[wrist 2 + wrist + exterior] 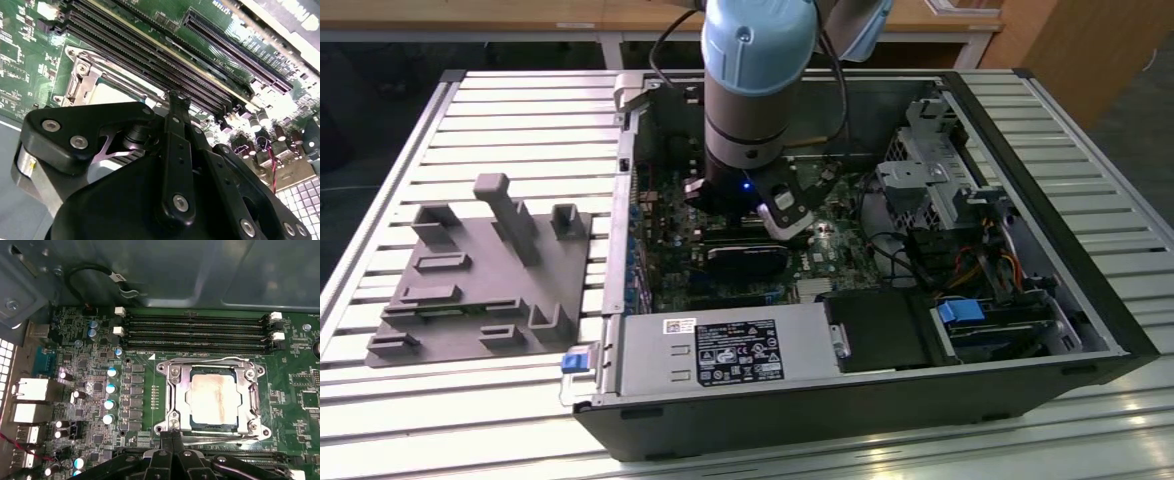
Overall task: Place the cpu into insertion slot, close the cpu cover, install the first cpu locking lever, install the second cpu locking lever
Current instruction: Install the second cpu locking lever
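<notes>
Your gripper (170, 440) hangs low inside the open computer case (1107, 330), its fingers (178, 125) pressed together with nothing between them, tips just at the near edge of the insertion slot (172, 390). The cpu (212, 399) already lies in that slot, framed by the cpu cover (250, 395), which lies flat. Memory slots (195, 332) run close along the socket's far edge, beneath the case wall.

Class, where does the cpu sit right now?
In the first wrist view, the cpu lies in the socket, framed by the cpu cover, beside the long memory slots.
</notes>
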You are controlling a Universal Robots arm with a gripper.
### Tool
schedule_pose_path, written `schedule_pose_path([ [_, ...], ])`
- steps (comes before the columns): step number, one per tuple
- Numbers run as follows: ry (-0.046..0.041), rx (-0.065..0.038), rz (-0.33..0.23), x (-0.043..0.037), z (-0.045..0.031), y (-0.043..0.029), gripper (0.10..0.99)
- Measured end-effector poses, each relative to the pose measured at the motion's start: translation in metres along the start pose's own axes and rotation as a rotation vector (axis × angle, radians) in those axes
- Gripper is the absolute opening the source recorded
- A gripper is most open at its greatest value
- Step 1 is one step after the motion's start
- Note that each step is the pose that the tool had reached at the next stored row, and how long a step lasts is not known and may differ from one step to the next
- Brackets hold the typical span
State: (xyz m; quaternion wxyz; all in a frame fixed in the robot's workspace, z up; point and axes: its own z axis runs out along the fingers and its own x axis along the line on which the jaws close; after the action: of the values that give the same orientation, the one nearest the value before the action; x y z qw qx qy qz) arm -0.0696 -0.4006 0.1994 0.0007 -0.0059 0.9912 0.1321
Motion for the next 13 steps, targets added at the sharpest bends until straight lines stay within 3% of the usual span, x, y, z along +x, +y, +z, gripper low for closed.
schedule_pose_path([
  [7, -0.0005, -0.021, 0.0, 0.0032, 0.0064, -0.002, 0.11],
  [13, -0.0011, -0.05, 0.0, 0.0062, 0.0103, -0.0029, 0.11],
])
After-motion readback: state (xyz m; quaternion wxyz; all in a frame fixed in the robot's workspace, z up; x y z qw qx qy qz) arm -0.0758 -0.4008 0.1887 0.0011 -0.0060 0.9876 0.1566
